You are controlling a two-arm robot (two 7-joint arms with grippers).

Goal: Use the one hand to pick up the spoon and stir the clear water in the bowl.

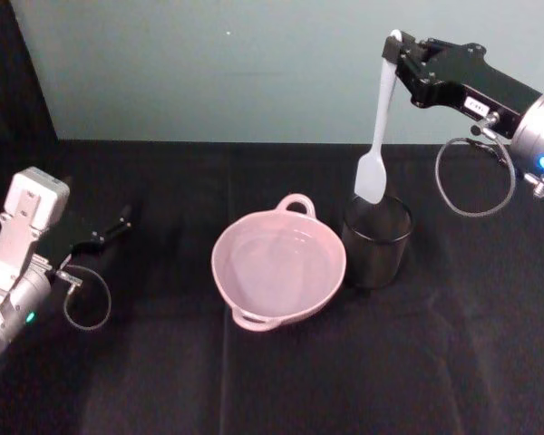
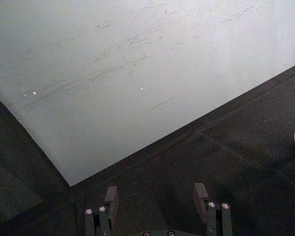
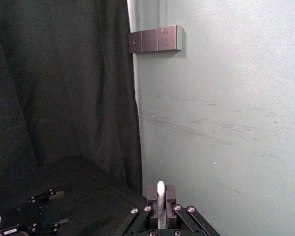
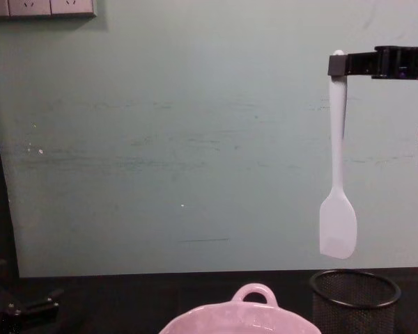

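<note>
Spoon: the spoon hangs upright, its handle tip up between the fingers and its scoop end down
Grip: the fingers are closed on the top of the handle, one on each side; only the very tip stands out past them
Right gripper: the right gripper is high over the bench, reaching in almost level from the right
Cup: the black mesh cup stands just right of the bowl; the scoop hangs over its opening and, in the chest view, is clear above its rim
Bowl: the pink bowl sits in the middle of the bench, with water in it showing faint glints
Left gripper: the left gripper is low at the left, well apart from the bowl, fingers open and holding nothing
</note>
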